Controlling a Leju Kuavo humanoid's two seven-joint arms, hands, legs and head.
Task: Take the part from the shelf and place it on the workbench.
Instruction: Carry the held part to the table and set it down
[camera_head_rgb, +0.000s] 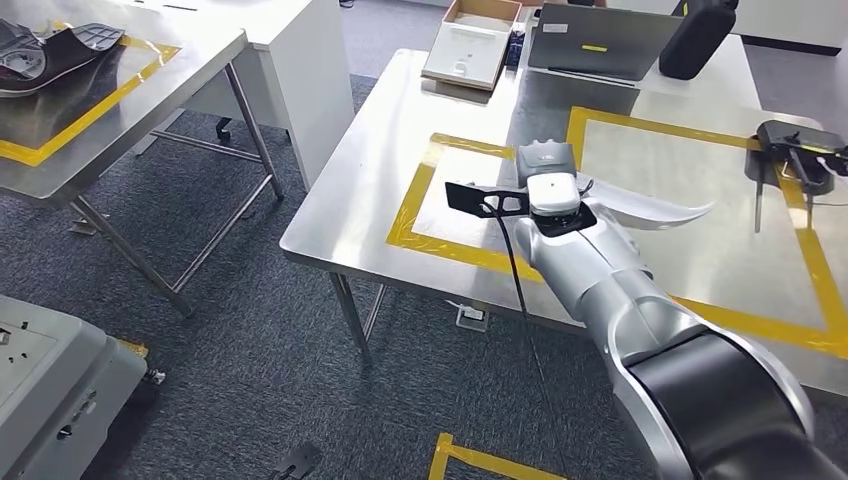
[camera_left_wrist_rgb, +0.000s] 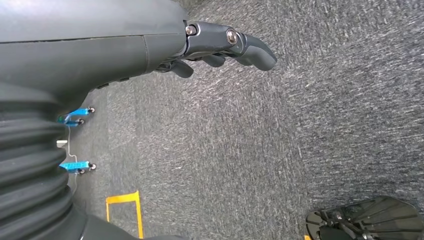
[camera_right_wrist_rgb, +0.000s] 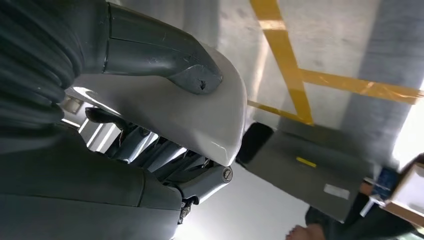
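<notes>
Part, a shiny silver curved piece, sits in the right hand, above the counter and inside its yellow tape square. The right wrist view shows the grip up close: the thumb lies on one side of the part and the fingers curl under the other side. Past the fingers sit a grey laptop, a white box and a black case. The floor is grey carpet. Another metal counter stands well off to the side. The left hand hangs over the carpet, fingers bent a little, holding nothing.
</notes>
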